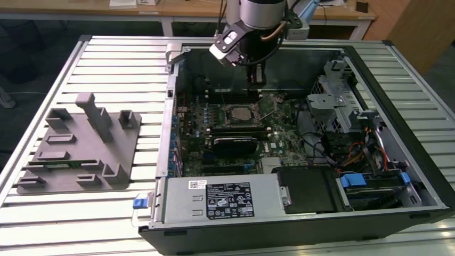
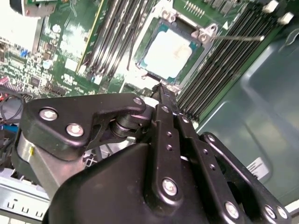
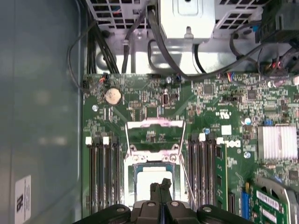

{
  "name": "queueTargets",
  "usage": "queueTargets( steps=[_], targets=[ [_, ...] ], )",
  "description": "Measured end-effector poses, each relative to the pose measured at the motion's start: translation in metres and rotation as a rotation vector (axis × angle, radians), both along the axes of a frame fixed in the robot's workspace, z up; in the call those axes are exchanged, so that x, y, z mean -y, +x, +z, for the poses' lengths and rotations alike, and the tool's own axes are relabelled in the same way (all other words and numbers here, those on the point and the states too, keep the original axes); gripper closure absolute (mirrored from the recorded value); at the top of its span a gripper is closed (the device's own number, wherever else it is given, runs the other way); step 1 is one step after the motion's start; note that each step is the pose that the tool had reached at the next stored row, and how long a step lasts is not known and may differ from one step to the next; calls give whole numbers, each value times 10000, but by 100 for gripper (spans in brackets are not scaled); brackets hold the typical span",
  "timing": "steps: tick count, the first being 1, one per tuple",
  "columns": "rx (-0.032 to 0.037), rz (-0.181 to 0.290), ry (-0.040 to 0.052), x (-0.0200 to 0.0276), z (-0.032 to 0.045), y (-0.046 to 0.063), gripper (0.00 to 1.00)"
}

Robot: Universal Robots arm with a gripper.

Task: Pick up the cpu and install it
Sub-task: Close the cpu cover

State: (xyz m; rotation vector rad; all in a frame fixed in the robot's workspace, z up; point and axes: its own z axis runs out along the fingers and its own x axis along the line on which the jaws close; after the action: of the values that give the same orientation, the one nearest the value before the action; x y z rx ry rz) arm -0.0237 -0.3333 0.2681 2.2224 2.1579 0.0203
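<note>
closed empty gripper [image 3: 161,185] just over the socketed cpu [image 3: 150,178], memory slots [image 3: 105,172] on both sides

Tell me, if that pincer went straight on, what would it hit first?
Probably the cpu lying in its socket, or the socket's rim beside it; the pincer points down right at that spot, though depth is unclear.

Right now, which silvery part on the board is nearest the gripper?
The cpu, flat and pale, right at the tip of the gripper; the finned heatsink lies farther off.
</note>
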Motion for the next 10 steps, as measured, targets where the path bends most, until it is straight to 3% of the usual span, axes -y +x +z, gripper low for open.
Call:
queueTargets(
  steps=[10],
  targets=[
    [0,0,0,0,0,182,89]
  ],
)
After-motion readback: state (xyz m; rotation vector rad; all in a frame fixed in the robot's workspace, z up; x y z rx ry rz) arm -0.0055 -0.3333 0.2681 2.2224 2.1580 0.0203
